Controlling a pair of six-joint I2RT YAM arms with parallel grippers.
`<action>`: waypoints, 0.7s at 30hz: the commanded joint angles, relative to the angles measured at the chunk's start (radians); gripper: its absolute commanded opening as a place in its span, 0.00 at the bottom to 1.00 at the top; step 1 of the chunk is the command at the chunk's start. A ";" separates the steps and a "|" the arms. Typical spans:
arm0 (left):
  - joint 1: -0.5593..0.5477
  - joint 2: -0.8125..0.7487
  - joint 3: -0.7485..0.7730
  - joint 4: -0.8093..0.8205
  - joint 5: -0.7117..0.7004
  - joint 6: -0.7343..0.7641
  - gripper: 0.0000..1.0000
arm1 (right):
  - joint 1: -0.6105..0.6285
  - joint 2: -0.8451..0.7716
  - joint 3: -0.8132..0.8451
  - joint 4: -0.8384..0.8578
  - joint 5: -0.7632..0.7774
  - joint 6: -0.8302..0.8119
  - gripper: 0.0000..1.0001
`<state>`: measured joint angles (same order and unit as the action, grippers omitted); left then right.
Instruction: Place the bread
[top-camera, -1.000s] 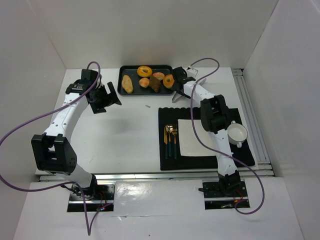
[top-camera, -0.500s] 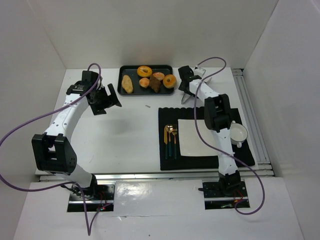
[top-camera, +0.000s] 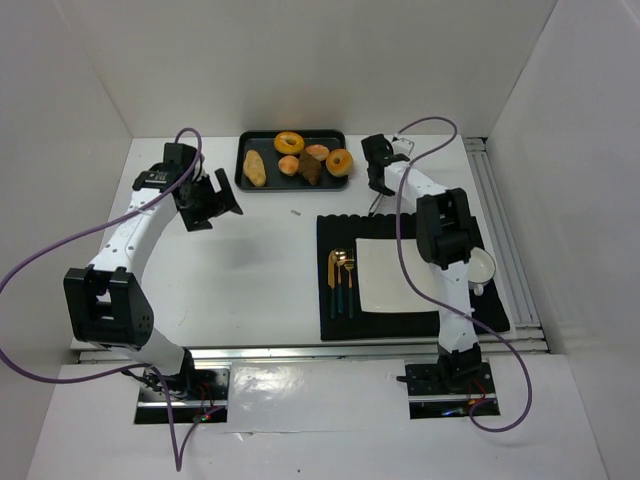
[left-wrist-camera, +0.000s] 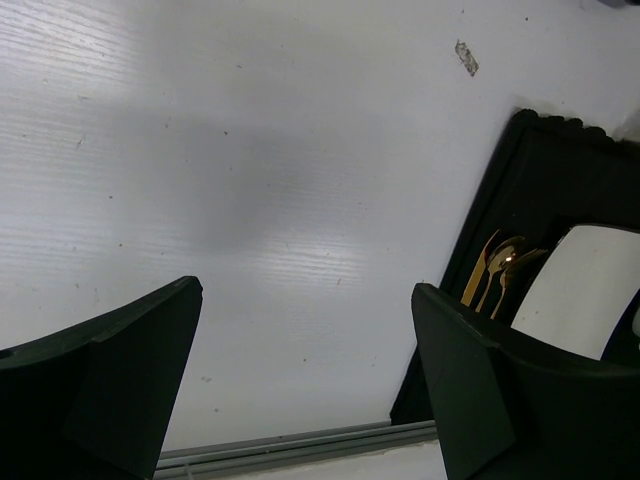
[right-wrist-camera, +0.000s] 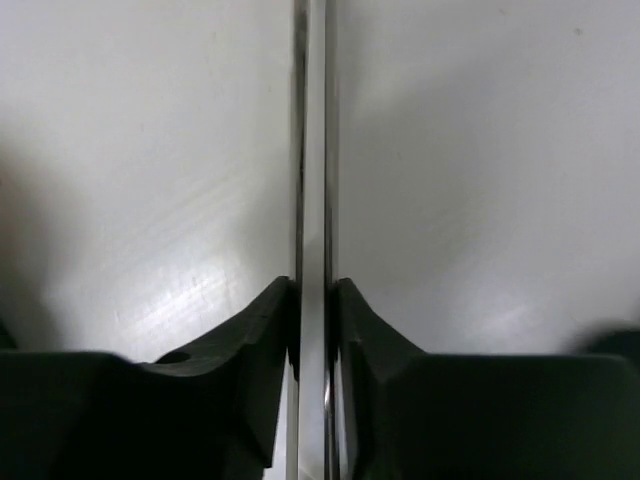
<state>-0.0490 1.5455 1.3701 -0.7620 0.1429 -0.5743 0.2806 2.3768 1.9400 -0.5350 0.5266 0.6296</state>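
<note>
Pinching a thin metal tool edge-on between pressed-together fingers, the right gripper hangs just right of the black tray at the far side of the white table. The bread pieces lie in that tray. The left gripper hovers above bare table left of the tray, fingers spread wide, holding nothing. Nearer, a black placemat carries a white plate, gold cutlery and a cup.

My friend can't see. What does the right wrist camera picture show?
Two black fingers of the right gripper pinch a thin shiny metal strip running straight up the picture. Behind it is the plain white table.
</note>
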 joint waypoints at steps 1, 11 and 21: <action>0.021 -0.030 0.006 0.020 0.001 0.025 1.00 | -0.006 -0.236 -0.091 0.090 -0.037 -0.039 0.28; 0.075 -0.074 0.047 -0.005 -0.061 0.048 1.00 | -0.015 -0.574 -0.259 0.037 -0.393 -0.166 0.28; 0.141 -0.094 0.076 -0.014 -0.049 0.056 1.00 | 0.058 -0.571 -0.098 -0.218 -0.579 -0.309 0.35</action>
<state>0.0792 1.4914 1.3968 -0.7715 0.0978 -0.5480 0.3305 1.7947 1.7325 -0.6598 0.0208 0.3828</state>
